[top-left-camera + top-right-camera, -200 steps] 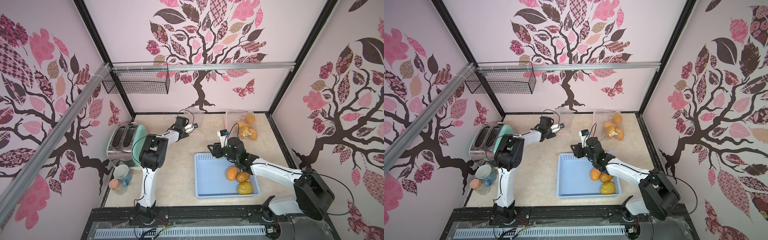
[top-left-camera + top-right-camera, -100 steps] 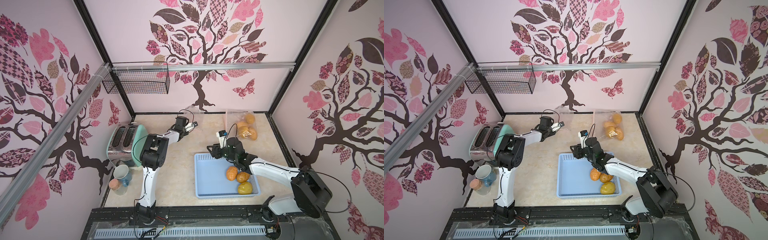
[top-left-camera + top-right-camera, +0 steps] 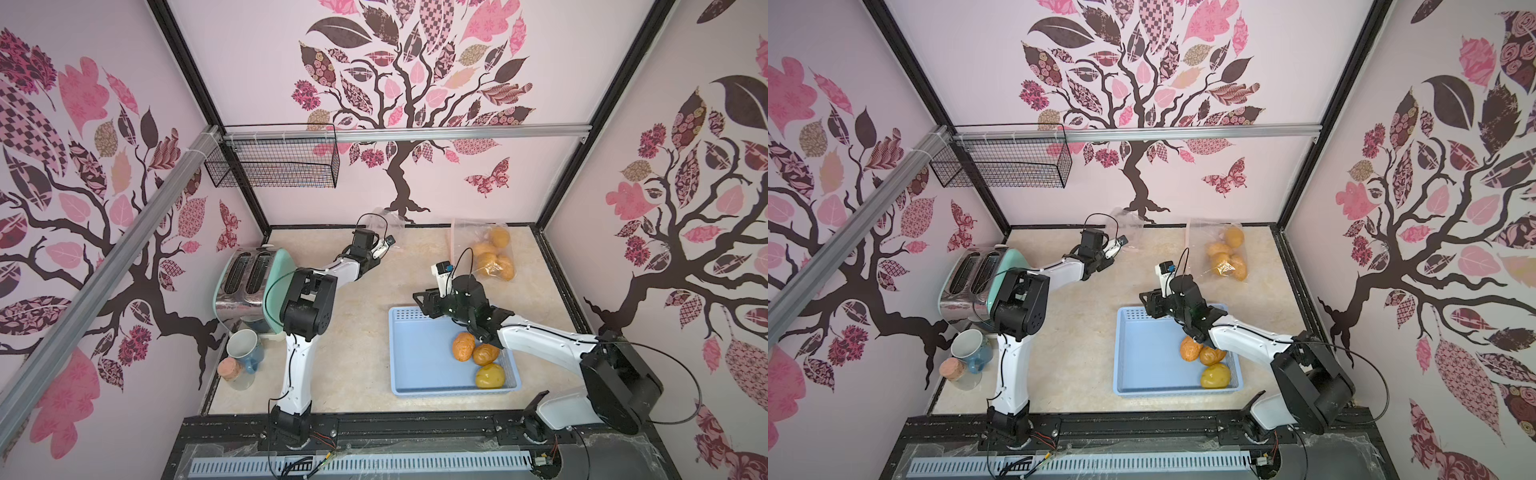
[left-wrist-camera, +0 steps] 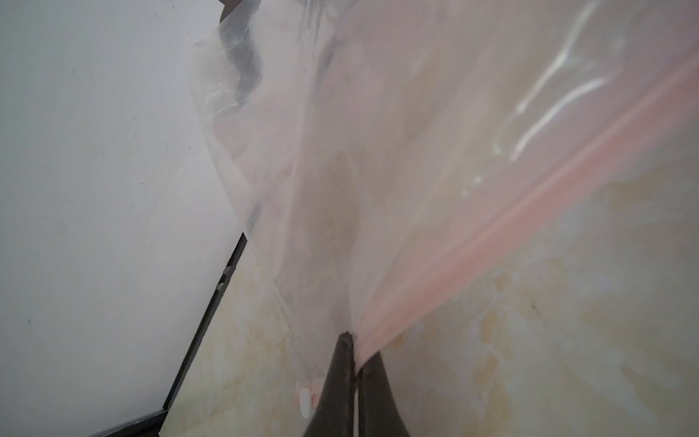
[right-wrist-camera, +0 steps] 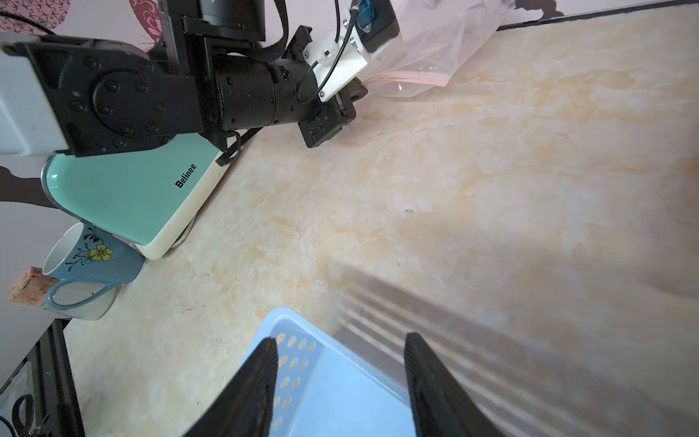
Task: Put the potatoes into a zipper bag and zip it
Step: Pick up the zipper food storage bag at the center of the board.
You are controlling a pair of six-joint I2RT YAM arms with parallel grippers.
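Observation:
My left gripper (image 4: 355, 352) is shut on the pink zip edge (image 4: 529, 212) of an empty clear zipper bag (image 4: 378, 151), which lies crumpled against the back wall in both top views (image 3: 388, 220) (image 3: 1125, 220). Three potatoes lie in the blue tray (image 3: 415, 365): two orange-brown (image 3: 463, 346) (image 3: 485, 353) and one yellow-green (image 3: 490, 375). My right gripper (image 5: 340, 348) is open and holds nothing, hovering over the tray's far left corner (image 5: 287, 321); a top view also shows it (image 3: 419, 297). A second clear bag (image 3: 490, 253) holding several potatoes lies at the back right.
A mint toaster (image 3: 249, 282) stands at the left edge, with a blue mug (image 3: 245, 349) and a cork-topped jar (image 3: 230, 370) in front of it. A black wire basket (image 3: 274, 162) hangs on the back wall. Bare marble counter (image 3: 365, 332) lies between my arms.
My left gripper has closed on the empty bag's zip edge. My right gripper has hardly moved over the tray's far rim, still open.

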